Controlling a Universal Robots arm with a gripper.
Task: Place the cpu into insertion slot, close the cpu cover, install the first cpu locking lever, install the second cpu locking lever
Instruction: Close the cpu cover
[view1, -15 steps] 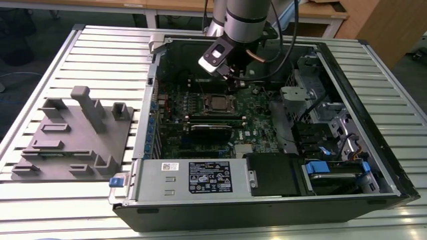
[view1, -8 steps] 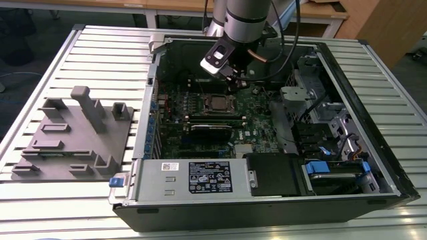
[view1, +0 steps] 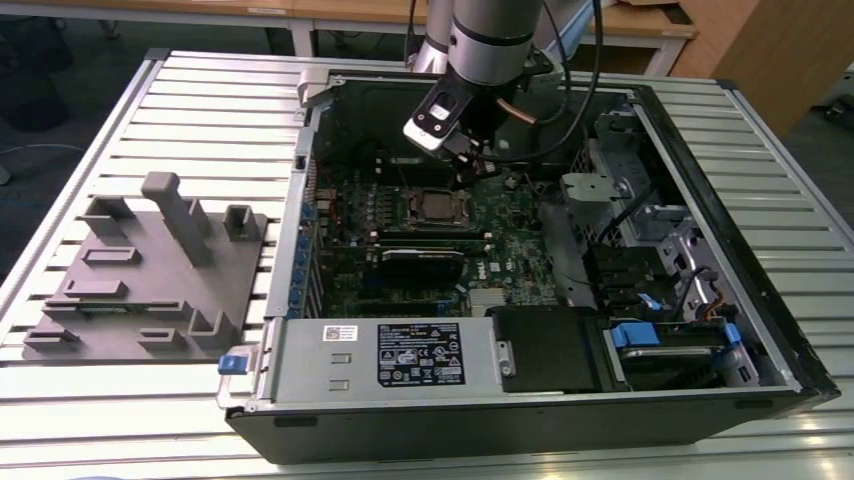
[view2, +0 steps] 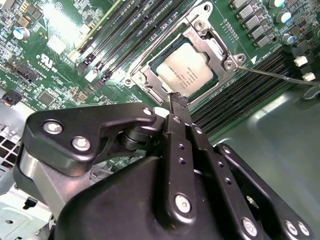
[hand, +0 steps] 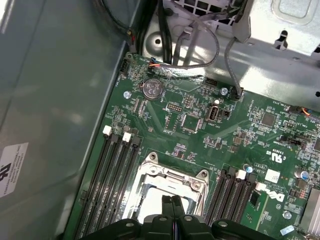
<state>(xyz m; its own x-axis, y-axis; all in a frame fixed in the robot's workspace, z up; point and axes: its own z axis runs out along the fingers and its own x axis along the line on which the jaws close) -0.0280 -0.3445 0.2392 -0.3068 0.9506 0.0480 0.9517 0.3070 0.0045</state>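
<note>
**Over the socket: tool pinched shut above the seated chip**

Above the open black computer case (view1: 747, 330), the grey arm drops in from the far side of the slatted metal counter (view1: 174, 110). Its wrist is upright, so the tool (view1: 465, 160) points straight down toward the green motherboard (view1: 514, 250).

In both wrist views the tool (view2: 178, 97) (hand: 172, 201) has its two black fingers pressed together with nothing between them. Whether the tip touches the board hardware I cannot tell.

Just beyond the fingertips lies the cpu (view2: 186, 75), a small flat square chip with a dull silvery metal top. It sits in the insertion slot (view1: 461, 208), the square dark socket on the board. The chip lies level, metal face up toward the tool, and being square it has no long axis. Its edges run parallel to the long black memory slots (view2: 125, 37) on either side.

The cpu cover (view2: 210, 45), a thin silver frame plate with a large cut-out, lies flat around the chip.

A thin silver wire lever (view2: 280, 76) runs out from one corner of the cover, away from the tool. Whether it is latched cannot be made out.

Well off to the tool's side, outside the case, a grey moulded fixture tray (view1: 147, 280) rests on the counter.
</note>
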